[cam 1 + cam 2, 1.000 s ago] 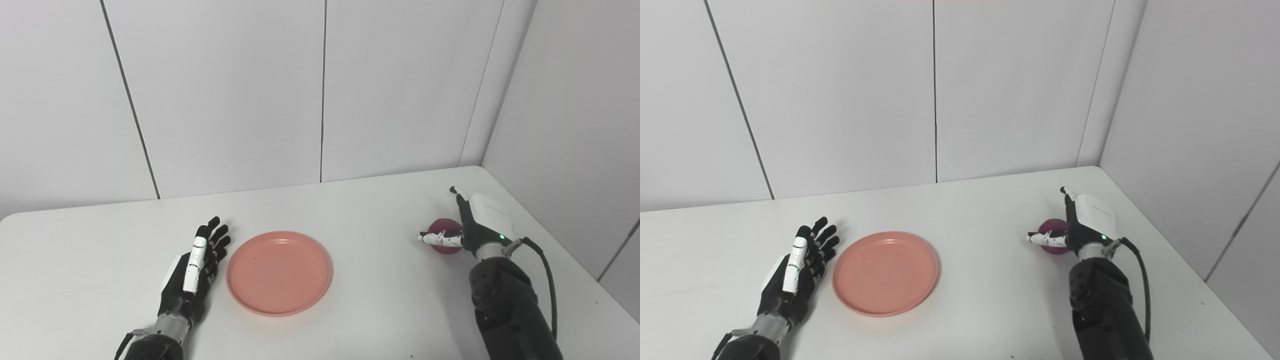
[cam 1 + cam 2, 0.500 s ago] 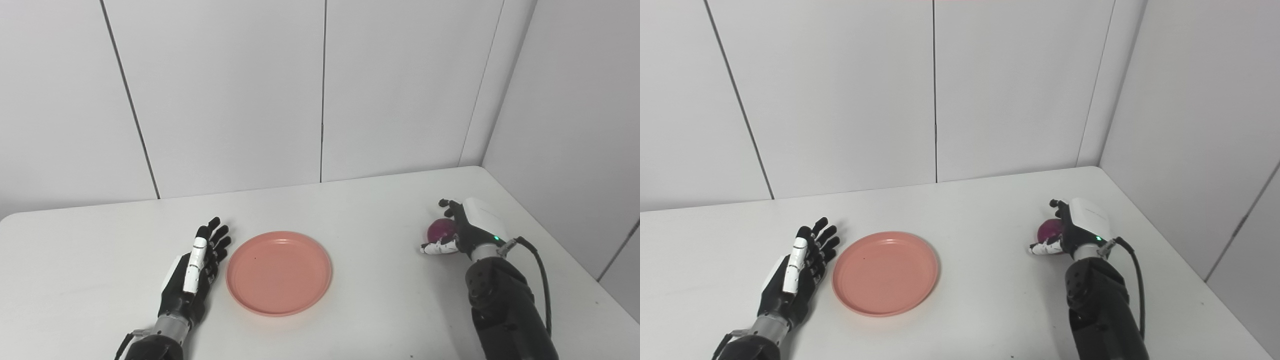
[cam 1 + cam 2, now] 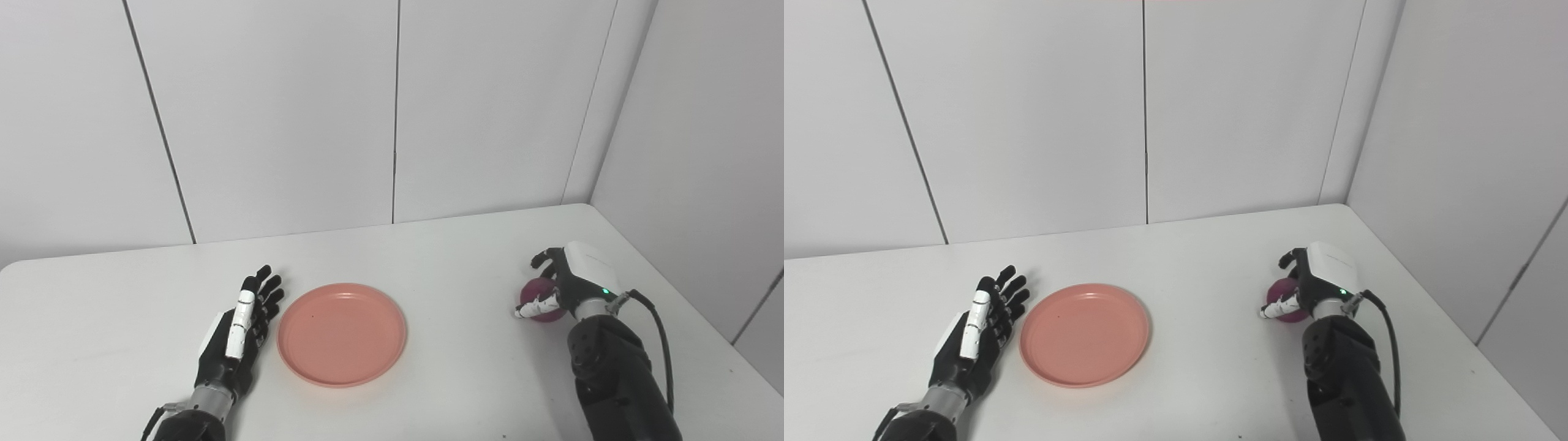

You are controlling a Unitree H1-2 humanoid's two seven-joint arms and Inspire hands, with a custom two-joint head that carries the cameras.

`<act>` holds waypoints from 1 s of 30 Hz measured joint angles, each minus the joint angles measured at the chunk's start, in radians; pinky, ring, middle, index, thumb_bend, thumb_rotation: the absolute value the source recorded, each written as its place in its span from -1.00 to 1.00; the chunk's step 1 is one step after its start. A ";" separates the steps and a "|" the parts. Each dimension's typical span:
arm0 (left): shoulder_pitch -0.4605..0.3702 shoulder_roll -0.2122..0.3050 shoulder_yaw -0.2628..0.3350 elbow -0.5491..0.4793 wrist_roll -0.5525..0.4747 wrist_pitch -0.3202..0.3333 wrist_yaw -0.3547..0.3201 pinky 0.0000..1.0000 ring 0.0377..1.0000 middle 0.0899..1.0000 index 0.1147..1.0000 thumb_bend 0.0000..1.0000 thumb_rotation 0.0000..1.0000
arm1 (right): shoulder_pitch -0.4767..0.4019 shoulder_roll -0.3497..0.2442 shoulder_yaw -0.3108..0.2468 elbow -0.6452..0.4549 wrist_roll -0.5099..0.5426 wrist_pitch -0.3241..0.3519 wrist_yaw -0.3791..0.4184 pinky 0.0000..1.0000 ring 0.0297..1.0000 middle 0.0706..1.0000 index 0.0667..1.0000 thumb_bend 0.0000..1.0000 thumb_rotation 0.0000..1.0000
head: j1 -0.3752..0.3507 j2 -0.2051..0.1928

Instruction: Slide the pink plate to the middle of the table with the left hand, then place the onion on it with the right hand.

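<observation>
The left hand (image 3: 236, 334) was held on edge above the table, fingers (image 3: 264, 293) spread and extended forward, holding nothing. The right hand (image 3: 566, 285) was raised at the wrist, its fingers closing around an onion (image 3: 541, 294).

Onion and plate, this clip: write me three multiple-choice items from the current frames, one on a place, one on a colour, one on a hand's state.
1. Where is the pink plate?
A. Beside the left hand, on the side towards the middle of the table
B. Under the right hand
C. At the far table edge by the wall

2. What colour is the onion?
A. White
B. Purple-red
C. Green

3. What is the left hand doing?
A. Gripping the plate rim
B. Holding the onion
C. Open, fingers extended, holding nothing

Answers:
1 A: the plate lies just next to the left hand's fingers, apart from the onion.
2 B: its purple-red skin shows between the fingers of the right hand, which curl around it.
3 C: the fingers lie straight and spread beside the plate, and there is nothing in them.
</observation>
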 measured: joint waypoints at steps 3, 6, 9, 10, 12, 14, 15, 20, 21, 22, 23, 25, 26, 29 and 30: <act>0.001 0.000 0.000 -0.001 0.000 0.000 0.000 0.99 0.92 0.93 0.91 0.39 1.00 | 0.000 0.000 -0.002 0.007 0.016 0.000 -0.014 -0.56 -0.40 -0.12 -0.09 0.04 -1.00 | 0.000 0.000; 0.001 -0.001 -0.001 -0.004 0.000 0.000 0.000 0.99 0.92 0.93 0.91 0.39 1.00 | 0.000 -0.002 0.000 0.011 0.034 0.000 -0.017 -0.59 -0.43 -0.13 -0.09 0.05 -1.00 | 0.000 0.000; 0.001 -0.002 -0.001 -0.004 0.000 0.000 0.000 1.00 0.93 0.93 0.91 0.40 1.00 | 0.000 -0.002 -0.001 0.011 0.040 0.000 -0.017 -0.56 -0.39 -0.12 -0.09 0.04 -1.00 | 0.005 0.000; 0.001 -0.003 -0.001 -0.004 0.000 0.000 0.000 1.00 0.93 0.93 0.91 0.40 1.00 | 0.000 -0.002 -0.001 0.012 0.046 0.000 -0.018 -0.52 -0.33 -0.17 -0.05 0.04 -1.00 | 0.005 0.000; 0.001 -0.003 -0.001 -0.004 0.000 0.000 0.000 1.00 0.93 0.94 0.91 0.40 1.00 | 0.000 -0.004 0.000 0.016 0.056 0.000 -0.025 -0.45 -0.26 -0.22 -0.01 0.03 -1.00 | 0.005 0.000; 0.001 -0.004 -0.001 -0.004 0.000 0.000 0.000 1.00 0.93 0.93 0.91 0.41 1.00 | 0.000 -0.005 0.000 0.021 0.068 0.000 -0.035 -0.42 -0.23 -0.24 0.01 0.03 -1.00 | 0.003 0.000; 0.001 -0.004 -0.001 -0.004 -0.001 0.000 0.000 1.00 0.93 0.94 0.91 0.41 1.00 | 0.002 -0.004 0.000 0.021 0.071 0.000 -0.043 -0.42 -0.24 -0.22 -0.01 0.03 -1.00 | 0.003 0.000; 0.001 -0.004 -0.001 -0.016 -0.001 0.001 0.000 1.00 0.93 0.93 0.91 0.41 1.00 | 0.002 -0.002 -0.002 0.018 0.089 0.000 -0.079 -0.49 -0.33 -0.12 -0.09 0.05 -1.00 | 0.005 -0.002; 0.001 -0.004 0.000 -0.018 -0.001 0.001 0.000 1.00 0.93 0.93 0.91 0.41 1.00 | 0.002 0.001 -0.003 0.018 0.094 0.000 -0.087 -0.50 -0.35 -0.12 -0.09 0.05 -1.00 | 0.006 -0.002; 0.001 -0.004 0.000 -0.018 -0.001 0.001 0.000 1.00 0.93 0.94 0.91 0.41 1.00 | 0.002 0.003 -0.004 0.017 0.100 0.000 -0.095 -0.51 -0.38 -0.12 -0.09 0.05 -1.00 | 0.006 -0.002; 0.001 -0.004 -0.001 -0.018 -0.001 0.001 0.000 1.00 0.93 0.94 0.91 0.42 1.00 | 0.002 0.005 -0.005 0.016 0.109 0.000 -0.102 -0.55 -0.41 -0.13 -0.09 0.05 -1.00 | 0.006 -0.002; 0.001 -0.004 -0.001 -0.018 -0.001 0.001 0.000 1.00 0.93 0.94 0.92 0.42 1.00 | 0.002 0.009 -0.006 0.007 0.121 0.000 -0.110 -0.58 -0.44 -0.13 -0.09 0.05 -1.00 | 0.006 -0.002; 0.001 -0.004 -0.001 -0.018 -0.001 0.001 0.000 1.00 0.94 0.94 0.92 0.42 1.00 | 0.002 0.012 -0.006 -0.003 0.125 0.000 -0.113 -0.60 -0.45 -0.13 -0.09 0.05 -1.00 | 0.006 -0.002; 0.001 -0.005 -0.001 -0.018 -0.001 0.001 0.000 1.00 0.94 0.94 0.92 0.41 1.00 | 0.002 0.019 -0.005 -0.031 0.142 0.000 -0.130 -0.58 -0.39 -0.14 -0.02 0.02 -1.00 | 0.014 -0.002; 0.001 -0.005 -0.001 -0.019 -0.001 0.001 0.000 1.00 0.94 0.94 0.92 0.41 1.00 | 0.003 0.020 -0.002 -0.046 0.150 0.000 -0.136 -0.55 -0.36 -0.15 0.03 0.01 -1.00 | 0.014 -0.002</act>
